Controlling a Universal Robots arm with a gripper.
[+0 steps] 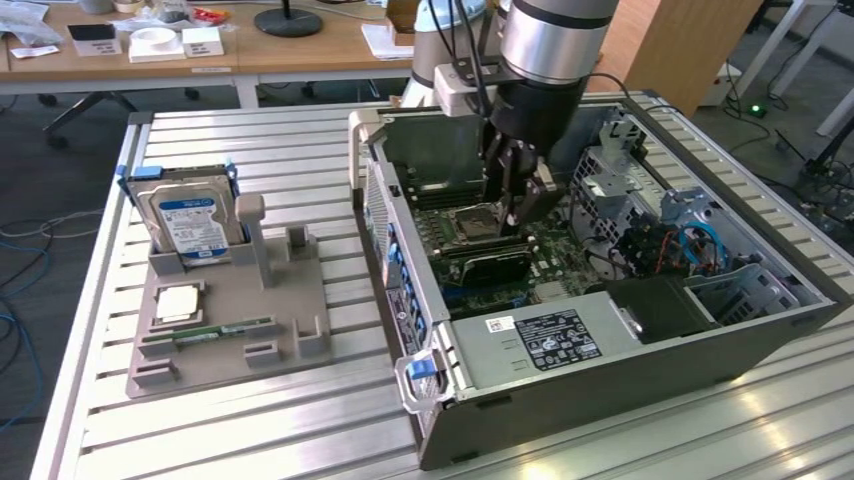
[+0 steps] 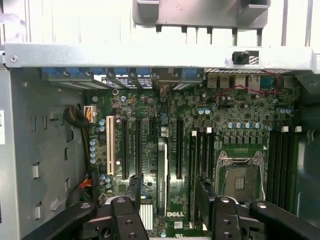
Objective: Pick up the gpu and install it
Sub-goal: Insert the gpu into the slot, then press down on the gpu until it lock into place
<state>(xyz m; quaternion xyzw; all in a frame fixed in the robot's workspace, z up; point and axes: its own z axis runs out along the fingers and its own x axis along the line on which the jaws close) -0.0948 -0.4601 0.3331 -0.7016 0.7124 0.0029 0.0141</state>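
The card, thin, dark and green-edged, is seen standing on the board. The gripper, open, is held above the board, with the case walls close.

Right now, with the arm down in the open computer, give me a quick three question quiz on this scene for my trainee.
1. True or false: the gripper has its jaws open.
2. Where does the hard drive stand? A in the grey holder; B on the floor; C between the jaws.
3. Fill in: inside the computer case, the gripper hangs over the ___.

Key: 1 true. 2 A. 3 motherboard.
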